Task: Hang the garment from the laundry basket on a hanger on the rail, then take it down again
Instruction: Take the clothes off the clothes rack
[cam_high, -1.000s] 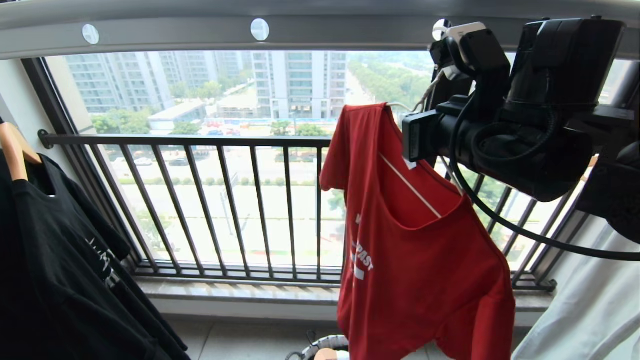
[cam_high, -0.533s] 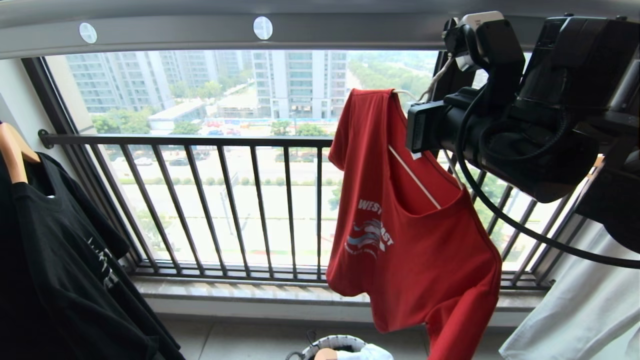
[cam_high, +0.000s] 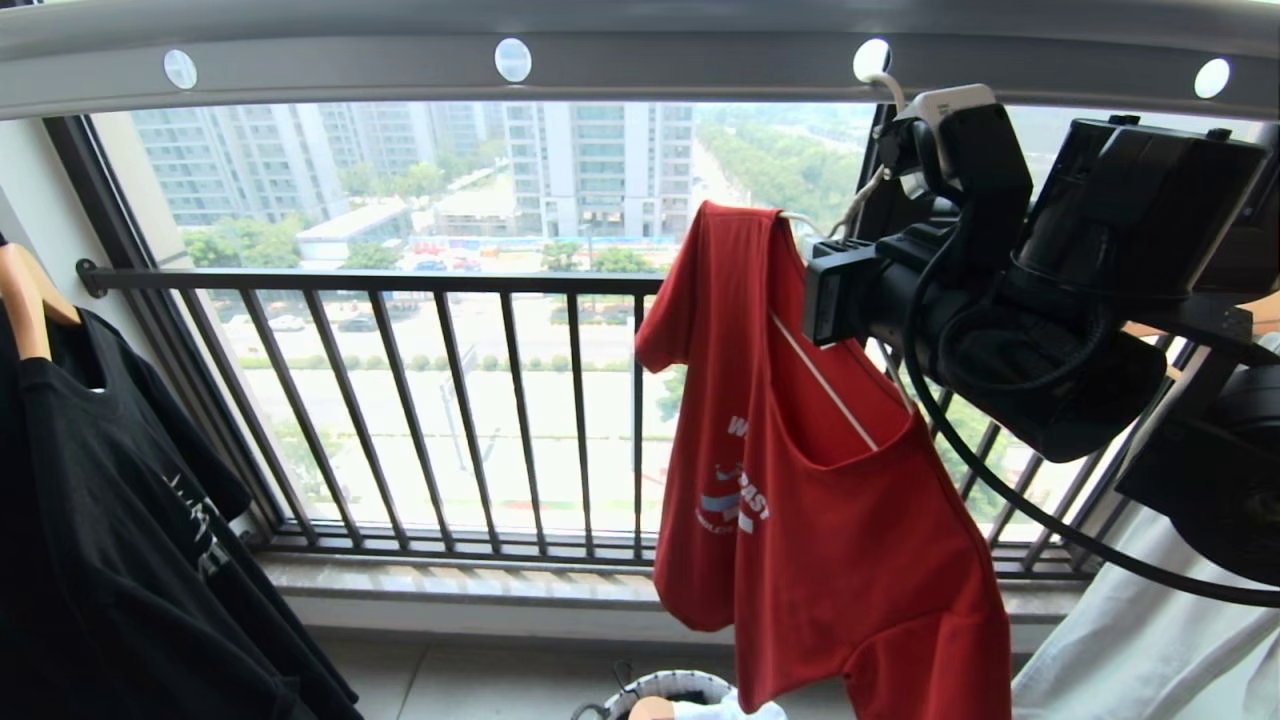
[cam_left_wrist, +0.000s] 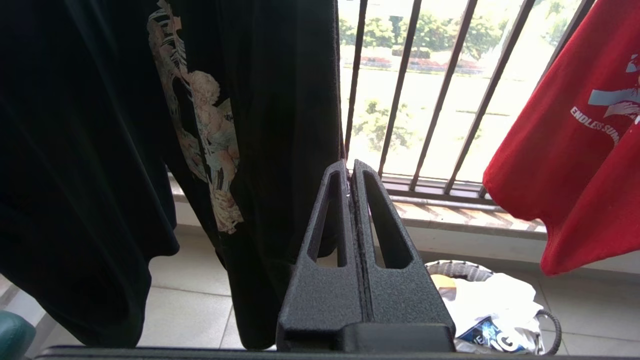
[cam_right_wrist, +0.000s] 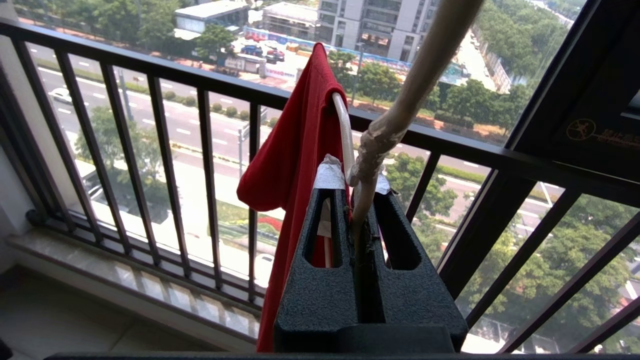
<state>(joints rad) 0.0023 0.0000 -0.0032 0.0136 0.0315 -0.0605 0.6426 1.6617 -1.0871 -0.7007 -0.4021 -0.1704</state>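
Nearest me, my right gripper (cam_right_wrist: 356, 192) has its black fingers pinching the neck of the thin white wire hanger (cam_right_wrist: 345, 135), just under the long grey-white overhead rail with round white holes (cam_high: 640, 60). The hanger's hook reaches up to one of the rail's holes. The red short-sleeved T-shirt with the white-and-blue chest print (cam_high: 810, 500) hangs from that hanger below the rail. My left gripper (cam_left_wrist: 352, 170) sits low, fingers pressed together on nothing. Below the rail on the floor stands the small round white woven basket (cam_left_wrist: 465, 272). Beyond the rail runs the black barred window railing (cam_high: 400, 285)
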